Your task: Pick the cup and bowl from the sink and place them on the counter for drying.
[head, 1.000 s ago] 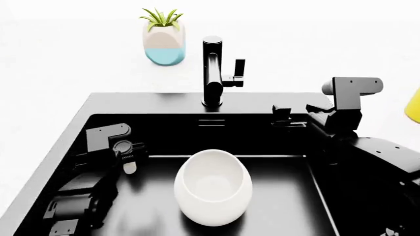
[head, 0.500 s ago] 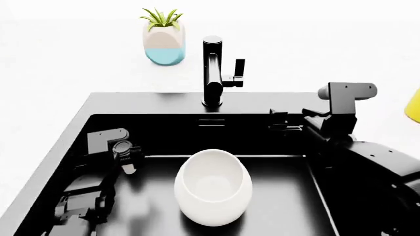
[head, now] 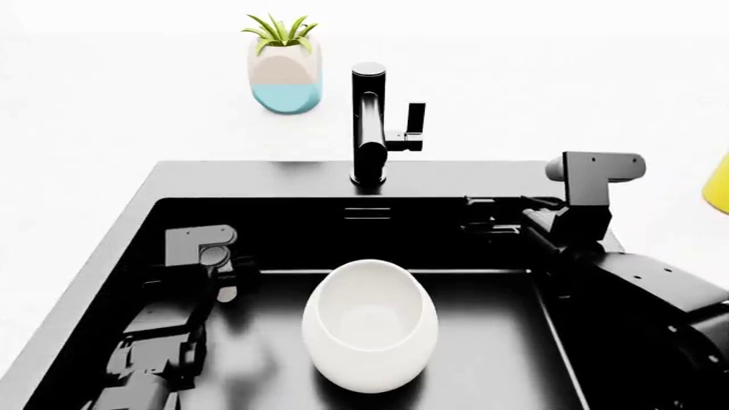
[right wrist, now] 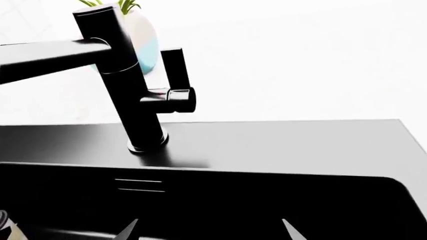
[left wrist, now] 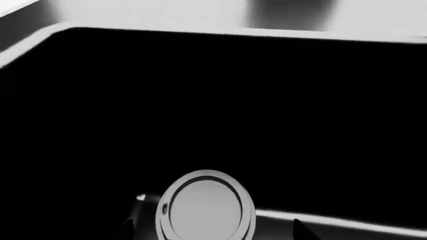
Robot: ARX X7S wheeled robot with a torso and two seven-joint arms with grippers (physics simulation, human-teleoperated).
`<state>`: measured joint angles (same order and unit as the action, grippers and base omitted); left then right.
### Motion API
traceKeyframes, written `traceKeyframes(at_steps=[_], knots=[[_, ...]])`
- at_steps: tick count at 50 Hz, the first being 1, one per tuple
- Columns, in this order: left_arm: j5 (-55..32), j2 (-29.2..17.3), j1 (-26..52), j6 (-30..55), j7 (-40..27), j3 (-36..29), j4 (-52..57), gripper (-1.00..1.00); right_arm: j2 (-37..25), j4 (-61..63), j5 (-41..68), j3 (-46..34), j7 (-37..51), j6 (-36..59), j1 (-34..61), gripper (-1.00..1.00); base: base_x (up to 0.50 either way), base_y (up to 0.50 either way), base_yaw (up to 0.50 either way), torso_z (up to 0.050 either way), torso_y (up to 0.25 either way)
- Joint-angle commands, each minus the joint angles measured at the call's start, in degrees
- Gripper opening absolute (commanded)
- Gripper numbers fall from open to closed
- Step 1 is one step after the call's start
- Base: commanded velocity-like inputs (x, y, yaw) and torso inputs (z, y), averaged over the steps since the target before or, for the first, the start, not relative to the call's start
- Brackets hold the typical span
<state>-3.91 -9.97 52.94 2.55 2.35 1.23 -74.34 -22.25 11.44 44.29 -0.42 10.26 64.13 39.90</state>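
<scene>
The cup [head: 224,275], a small cream tumbler with a dark rim, is at the left of the black sink [head: 262,179]. In the left wrist view its round end [left wrist: 205,209] faces the camera. My left gripper [head: 224,272] is open around it, a dark fingertip on each side with a gap to the cup. It also shows in the left wrist view [left wrist: 213,231]. The large white bowl [head: 370,326] sits mid-basin, untouched. My right gripper [head: 493,219] is open and empty over the basin's back right, with its fingertips wide apart in the right wrist view [right wrist: 207,231].
The black faucet [head: 370,128] stands behind the basin, also in the right wrist view [right wrist: 127,85]. A white-and-blue plant pot [head: 285,77] is on the white counter [head: 569,85] at the back left. A yellow bottle [head: 719,184] is at the right edge.
My left arm has edged forward and slightly right toward the cup. My right arm has shifted left and a little lower over the basin's back right. The bowl has not moved.
</scene>
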Motion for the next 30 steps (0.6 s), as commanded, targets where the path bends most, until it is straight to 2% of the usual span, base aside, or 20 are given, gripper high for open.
traceKeyframes(at_steps=[1, 12, 21, 30], knots=[[3.3, 0.68, 0.24, -1.82, -0.89, 1.16, -0.63, 1.0, 0.02, -0.05, 0.16, -0.02, 0.05, -0.57, -0.54, 1.0, 0.0, 0.0, 0.0, 0.0, 0.0], [3.59, 0.71, 0.26, -2.67, -0.81, 1.36, -0.63, 1.0, 0.07, 0.1, 0.31, -0.16, 0.23, -0.92, -0.97, 1.0, 0.0, 0.0, 0.0, 0.0, -0.024], [3.53, -0.54, -0.27, -3.04, -1.38, 2.23, -0.63, 1.0, 0.24, -0.49, 0.36, -0.57, 0.13, -1.17, -0.5, 1.0, 0.0, 0.0, 0.0, 0.001, -0.129], [3.53, 0.2, 0.5, -3.68, -1.32, 2.61, -0.63, 1.0, 0.23, -0.28, 0.62, -0.62, 0.32, -1.24, -0.7, 1.0, 0.0, 0.0, 0.0, 0.001, -0.14]])
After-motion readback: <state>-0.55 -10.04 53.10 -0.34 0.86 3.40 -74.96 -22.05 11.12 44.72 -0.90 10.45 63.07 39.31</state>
